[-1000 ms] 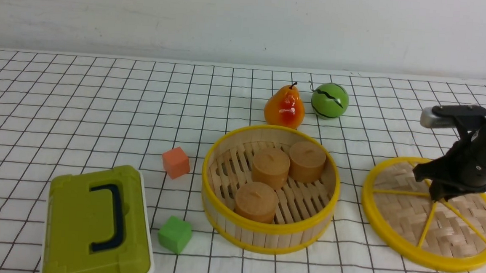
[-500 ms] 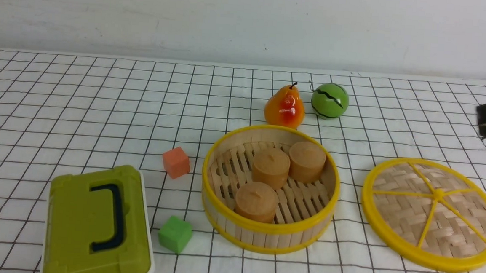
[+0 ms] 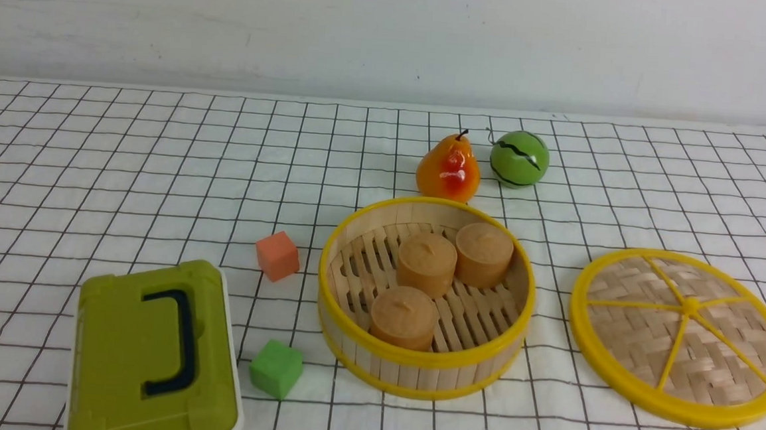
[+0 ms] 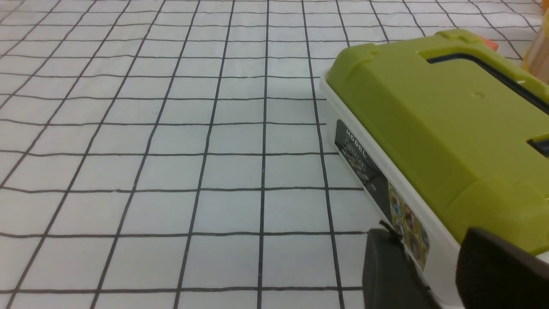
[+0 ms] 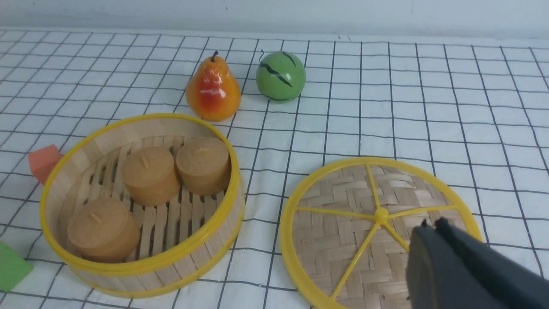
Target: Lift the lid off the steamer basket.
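Observation:
The steamer basket [image 3: 421, 370] stands uncovered in the middle of the table and holds three tan cylinders [image 3: 426, 263]. It also shows in the right wrist view [image 5: 141, 266]. The lid [image 3: 681, 336] lies flat on the cloth to the basket's right, apart from it. In the right wrist view the lid [image 5: 343, 231] lies below my right gripper [image 5: 432, 223], which is shut, empty and off the lid. My left gripper [image 4: 424, 240] is open and empty, low beside the olive-green box. Neither gripper shows in the front view.
An olive-green and white box [image 3: 155, 354] with a dark handle stands front left. An orange cube [image 3: 277, 255] and a green cube [image 3: 275, 368] lie left of the basket. A toy pear [image 3: 449, 169] and a green ball [image 3: 519, 158] stand behind it.
My right gripper was on the lid's centre a second ago. It rose and drew back out of the front view. The lid stays flat on the cloth.

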Robot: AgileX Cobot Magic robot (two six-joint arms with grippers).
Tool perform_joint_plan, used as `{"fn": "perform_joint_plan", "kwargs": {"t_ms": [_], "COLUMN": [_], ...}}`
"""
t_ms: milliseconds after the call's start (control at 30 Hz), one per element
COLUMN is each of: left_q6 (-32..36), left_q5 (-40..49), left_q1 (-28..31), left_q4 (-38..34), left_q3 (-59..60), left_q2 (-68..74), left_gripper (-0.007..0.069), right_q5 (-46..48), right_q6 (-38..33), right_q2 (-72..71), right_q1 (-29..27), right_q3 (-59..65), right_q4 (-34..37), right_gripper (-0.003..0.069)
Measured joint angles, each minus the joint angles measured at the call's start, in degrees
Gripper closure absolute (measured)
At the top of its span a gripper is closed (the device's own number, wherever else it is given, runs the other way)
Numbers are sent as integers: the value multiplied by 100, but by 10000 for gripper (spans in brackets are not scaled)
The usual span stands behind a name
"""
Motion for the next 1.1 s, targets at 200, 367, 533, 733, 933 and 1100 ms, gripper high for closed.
{"fn": "perform_joint_plan", "kwargs": {"t_ms": [200,367,533,733,933,1100], "left_q6": [0,0,0,0,0,0], "left_q5": [0,0,0,0,0,0], "left_q1": [0,0,0,0,0,0], "left_q4": [0,0,0,0,0,0], "left_q3": [0,0,0,0,0,0], "left_q2": [0,0,0,0,0,0], "left_gripper": [385,385,385,385,385,385], "right_q5": [142,128,-50,-756,-2072,-2834], "right_q6": [0,0,-13,-19,-19,460], "right_q2": [-380,-438,-438,-537,-1397,-2290], "right_q1": [0,0,0,0,0,-144], "right_q3": [27,27,27,525,1784,3100], "right_q4": [35,-8,-100,-114,-435,-870], "right_gripper": [681,678,678,677,676,676]}}
